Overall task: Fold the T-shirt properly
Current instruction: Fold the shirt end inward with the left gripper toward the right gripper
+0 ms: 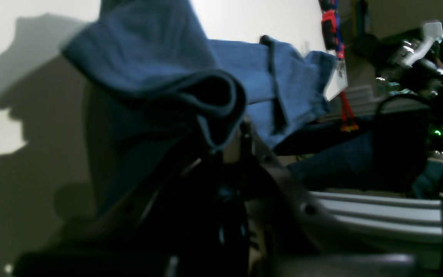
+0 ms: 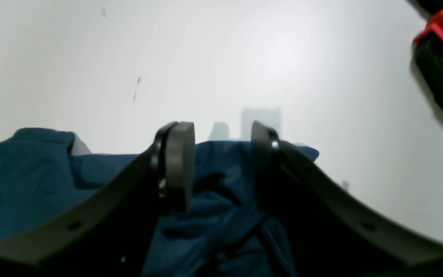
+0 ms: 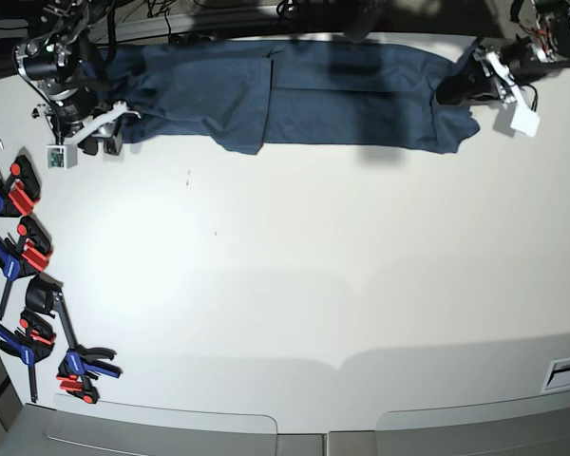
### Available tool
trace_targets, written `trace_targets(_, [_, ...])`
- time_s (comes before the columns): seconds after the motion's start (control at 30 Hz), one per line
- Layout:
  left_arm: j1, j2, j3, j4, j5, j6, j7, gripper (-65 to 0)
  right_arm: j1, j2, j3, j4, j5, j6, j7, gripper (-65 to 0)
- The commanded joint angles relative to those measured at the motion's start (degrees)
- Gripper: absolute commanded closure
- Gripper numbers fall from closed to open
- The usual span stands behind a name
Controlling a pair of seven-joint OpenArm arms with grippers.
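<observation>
Clamps [image 3: 24,249] lie along the near left edge of the table [image 3: 294,285], whose middle is bare; the T-shirt [image 3: 294,90] lies stretched in a long band along the far edge. The left gripper [image 3: 459,87] is clamped shut on the shirt's end, cloth bunched over it in its wrist view, while the right gripper [image 2: 221,169] stands with jaws apart over the other end, nothing pinched. The step looks like folding the shirt over along the band; next the left gripper must carry its end toward the right one.
</observation>
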Motion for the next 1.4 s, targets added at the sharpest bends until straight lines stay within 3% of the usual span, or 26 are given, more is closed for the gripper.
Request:
trace_targets(0.0, [-0.15, 0.02, 0.39, 2.03, -1.65, -0.34, -0.98, 0.0, 0.17, 0.81, 0.28, 0.17, -0.42, -0.22, 1.97, -22.6])
trace_targets(0.4, [-2.73, 3.58, 21.29, 3.5, -1.55, -0.34, -4.09, 0.0, 0.17, 4.57, 0.28, -6.05, -2.99, -1.99, 4.79, -22.6])
trace_targets(0.57, [-5.92, 5.97, 28.52, 3.5, 6.43, -0.34, -7.78, 0.0, 0.17, 4.59, 0.28, -6.05, -2.95, -1.99, 4.79, -22.6])
trace_targets(0.77, [-8.46, 5.97, 36.3, 3.45, 16.13, -0.34, -14.08, 0.0, 0.17, 4.59, 0.28, -6.05, -2.78, -1.99, 4.76, -22.6])
trace_targets(1.0, [-9.22, 7.43, 39.01, 3.45, 25.03, -0.34, -19.23, 0.0, 0.17, 4.55, 0.28, -6.05, -2.78, -1.99, 4.79, -22.6])
trace_targets(1.37, [-9.81, 7.69, 39.04, 3.45, 25.22, -0.34, -19.43, 0.0, 0.17, 4.44, 0.28, -6.05, -2.36, -2.01, 4.81, -22.6])
